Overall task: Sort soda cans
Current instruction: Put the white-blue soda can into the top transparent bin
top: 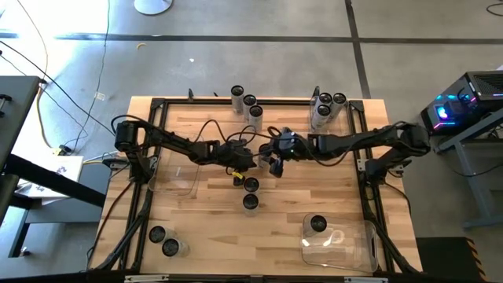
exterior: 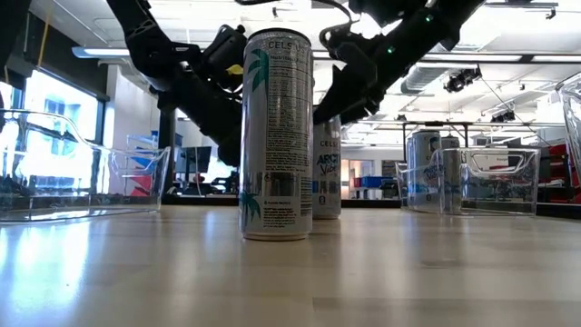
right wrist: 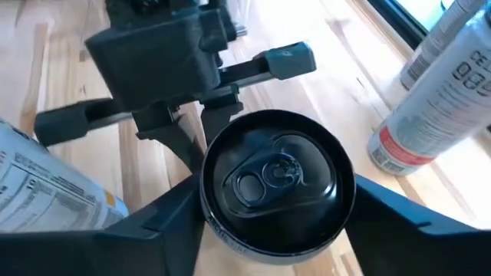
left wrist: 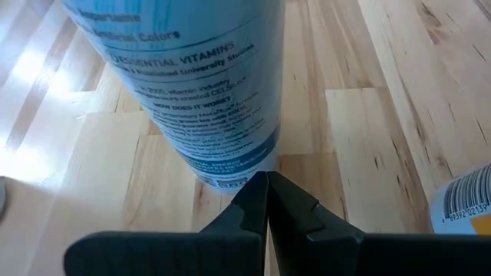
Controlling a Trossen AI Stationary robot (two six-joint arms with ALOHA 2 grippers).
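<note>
We count twelve soda cans [top: 251, 185] and three clear bins [top: 350, 244] on the wooden tabletop [top: 212, 236].

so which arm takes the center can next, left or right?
Right, probably. The right claw already straddles that can, fingers open on both sides of it. The left claw is shut beside the same can, gripping nothing.
</note>
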